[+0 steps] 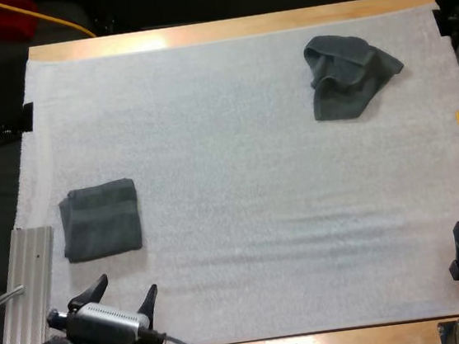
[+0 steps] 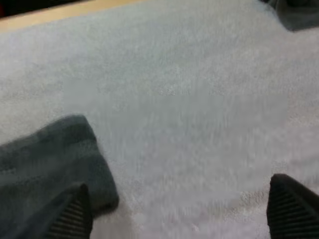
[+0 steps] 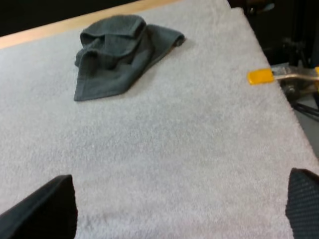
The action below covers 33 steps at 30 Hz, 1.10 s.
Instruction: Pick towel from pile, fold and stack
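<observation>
Grey-green crumpled towel [image 1: 349, 75]: lies on the white mat [image 1: 243, 220], well apart from the folded towel [image 1: 101, 220], off to that towel's right and farther from the arms.
Folded towel: a neat square flat on the mat, the landmark for everything below and likely the start of the stack.
Handling: probably soft, light and limp. The crumpled towel should sag and drape once lifted, with no risk of breakage, though loose layers may slip past one another.
Where to take hold: judging by its shape, the flatter flap or the pointed corner on the side facing away from the folded towel suits a pinch better than the bunched hump, so the cloth hangs open for folding.
Left end effector [image 1: 126, 285]: just beside the folded towel's near edge, fingers spread wide and gripping nothing.
Right end effector [image 3: 182, 179]: far to the right of the folded towel, fingers wide apart and empty, facing the crumpled towel from a distance.
Worktop [image 1: 230, 29]: wood, showing as a strip beyond the mat, on the far side from the folded towel.
Count: two towels, one crumpled and one folded; two end effectors; one mat.
</observation>
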Motion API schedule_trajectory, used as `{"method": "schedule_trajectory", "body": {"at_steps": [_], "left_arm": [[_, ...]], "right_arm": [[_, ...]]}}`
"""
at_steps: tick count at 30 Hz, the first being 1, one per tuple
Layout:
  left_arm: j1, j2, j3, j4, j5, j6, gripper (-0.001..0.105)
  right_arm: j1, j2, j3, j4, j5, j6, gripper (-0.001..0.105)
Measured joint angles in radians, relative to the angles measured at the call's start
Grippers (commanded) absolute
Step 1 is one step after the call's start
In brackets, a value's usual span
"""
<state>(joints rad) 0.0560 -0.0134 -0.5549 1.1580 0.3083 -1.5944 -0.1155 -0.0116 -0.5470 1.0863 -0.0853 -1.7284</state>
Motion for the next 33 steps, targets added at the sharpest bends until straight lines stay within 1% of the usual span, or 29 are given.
{"method": "schedule_trajectory", "body": {"at_steps": [4,6,14,16,18,33], "left_arm": [[0.0,0.0,0.002,-0.006,0.0,0.0,0.07],[0.0,0.0,0.005,-0.045,0.0,0.0,0.07],[0.0,0.0,0.008,-0.048,0.0,0.0,0.07],[-0.068,0.0,0.008,-0.048,0.0,0.0,0.07],[-0.08,0.0,0.008,-0.048,0.0,0.0,0.07],[-0.08,0.0,0.008,-0.048,0.0,0.0,0.07]], "right_arm": [[0.0,0.0,0.0,0.0,0.0,0.0,0.082],[0.0,0.0,0.0,0.0,0.0,0.0,0.082],[0.0,0.0,0.0,0.0,0.0,0.0,0.082],[0.02,0.0,0.0,0.0,0.0,0.0,0.082],[0.05,0.0,0.0,0.0,0.0,0.0,0.082],[0.05,0.0,0.0,0.0,0.0,0.0,0.082]]}}
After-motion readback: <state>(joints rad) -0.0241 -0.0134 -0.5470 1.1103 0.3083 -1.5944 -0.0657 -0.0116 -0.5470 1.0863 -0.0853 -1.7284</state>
